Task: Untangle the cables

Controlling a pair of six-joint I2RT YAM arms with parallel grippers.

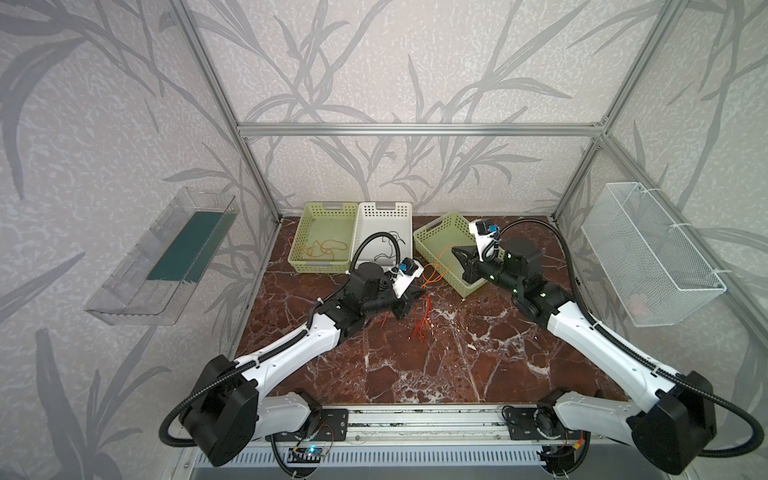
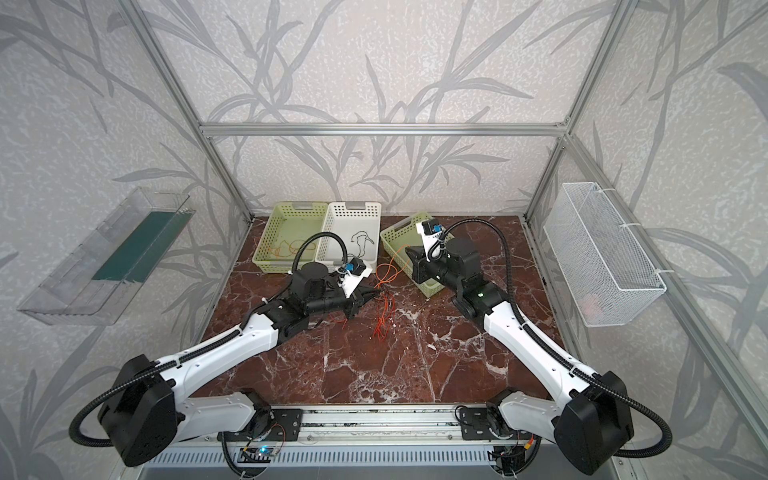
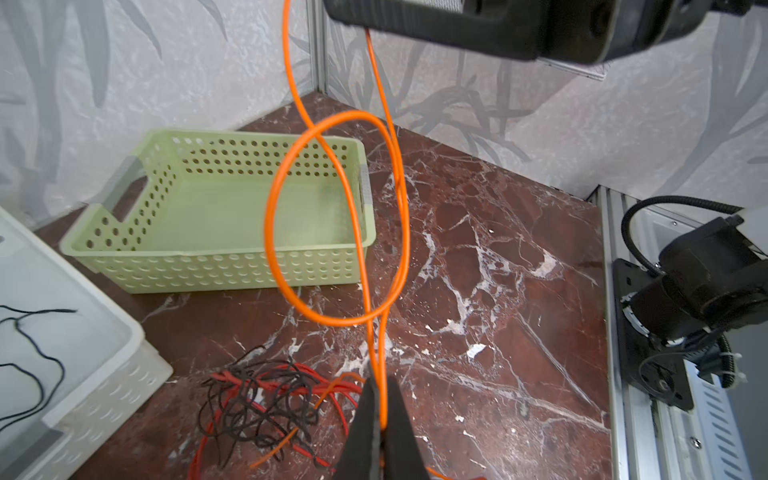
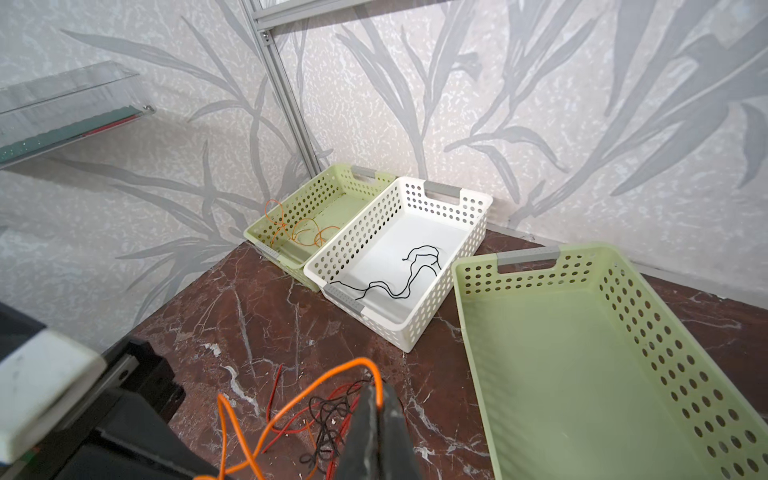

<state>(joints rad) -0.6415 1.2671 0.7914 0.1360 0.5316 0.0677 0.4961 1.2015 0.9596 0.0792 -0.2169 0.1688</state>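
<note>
Left pincer (image 3: 380,390) pinched shut on orange cable (image 3: 267,224), low, just beside red-and-black tangle (image 3: 257,399) on desk (image 3: 498,291). Right pincer (image 4: 376,392) also clamped on orange cable, held higher near empty green basket (image 3: 208,266). Likely reason: two grips spread the loop open, clear of the tangle. Far green basket (image 4: 307,195) holds orange strand (image 4: 305,232), white basket (image 4: 353,245) holds black strand (image 4: 426,247). Seemingly one colour per basket.

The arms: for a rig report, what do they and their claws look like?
Both the left arm and right arm have white shells with chunky black joints and bases. A black ribbed hose runs along each. The left claw and right claw have black tapering fingers. Small green lights dot the right wrist.
</note>
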